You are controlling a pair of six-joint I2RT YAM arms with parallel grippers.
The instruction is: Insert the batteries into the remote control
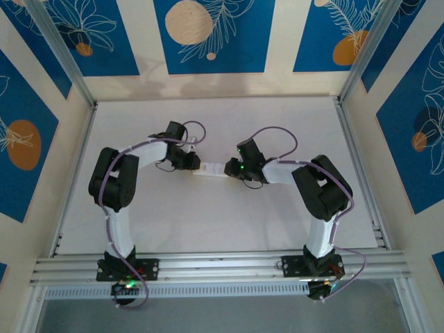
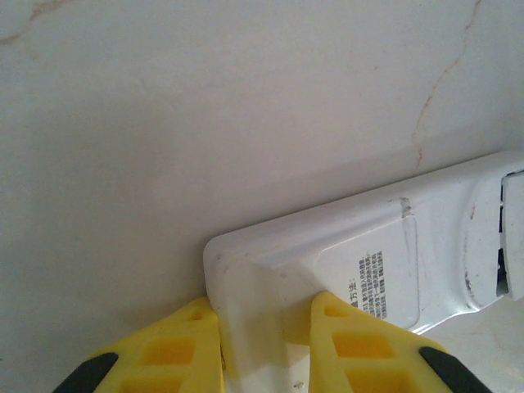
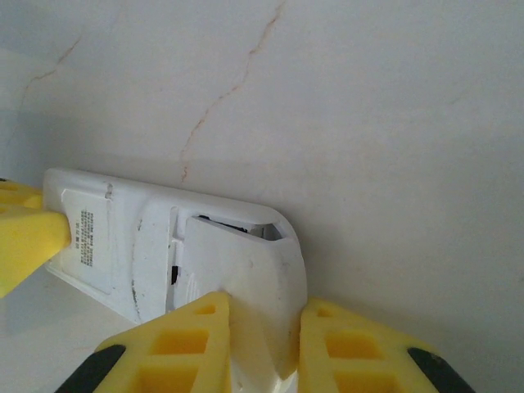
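The left gripper is closed onto the left end of the remote control, which lies back side up with its printed label showing, midway between the table's left and right edges. The right gripper pinches its other end, where the battery cover sits ajar.

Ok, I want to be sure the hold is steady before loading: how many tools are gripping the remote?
2. The left tool clamps the remote control at its labelled end. The right tool clamps the opposite end, by the battery cover.
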